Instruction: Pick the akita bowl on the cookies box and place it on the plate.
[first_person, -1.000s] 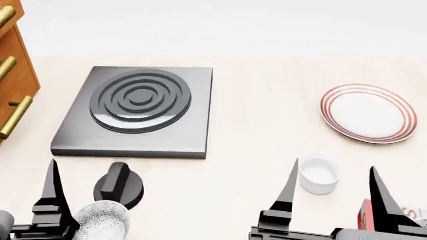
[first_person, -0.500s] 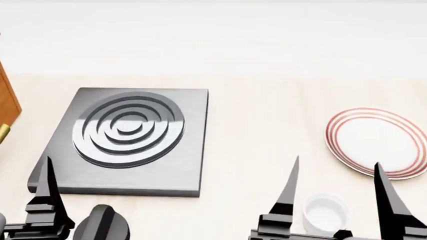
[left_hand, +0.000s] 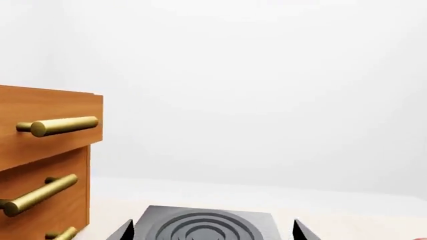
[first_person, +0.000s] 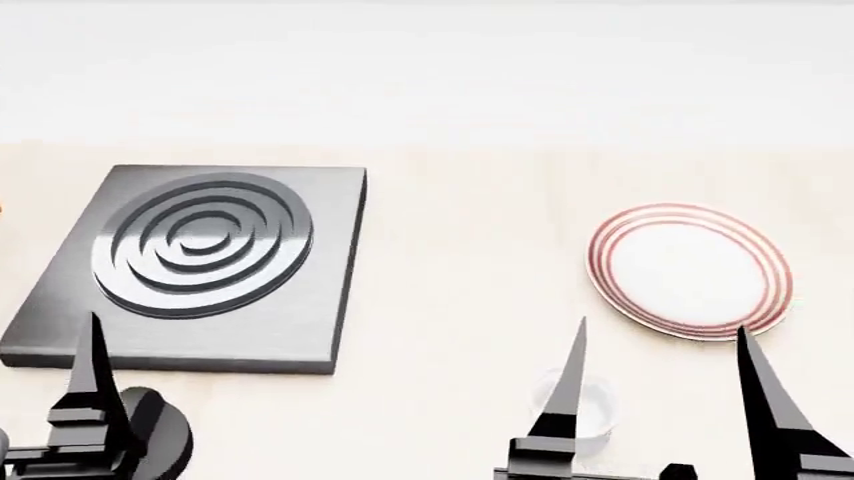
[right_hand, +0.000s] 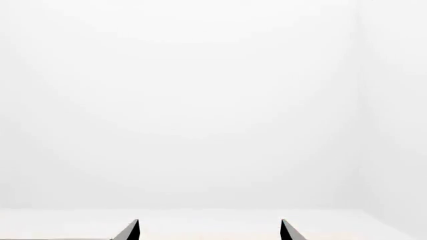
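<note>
Right gripper (first_person: 661, 385) gapes wide, empty, over the white cup (first_person: 574, 405); bowl and box unseen. Tilt view down first, plate (first_person: 690, 270) ahead.

plate (first_person: 690, 271): 1 | cup (first_person: 577, 405): 1 | hob (first_person: 198, 262): 1 | knob (first_person: 150, 440): 1 | cabinet (left_hand: 41, 165): 1, handles (left_hand: 59, 126): 3 | grippers: left (first_person: 94, 400), right (first_person: 661, 400): 2

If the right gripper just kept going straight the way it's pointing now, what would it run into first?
Probably nothing close. The right gripper is open, and its wrist view shows only bare pale surface and a blank white wall ahead. The plate and white cup sit below that line, though depth is uncertain.
</note>
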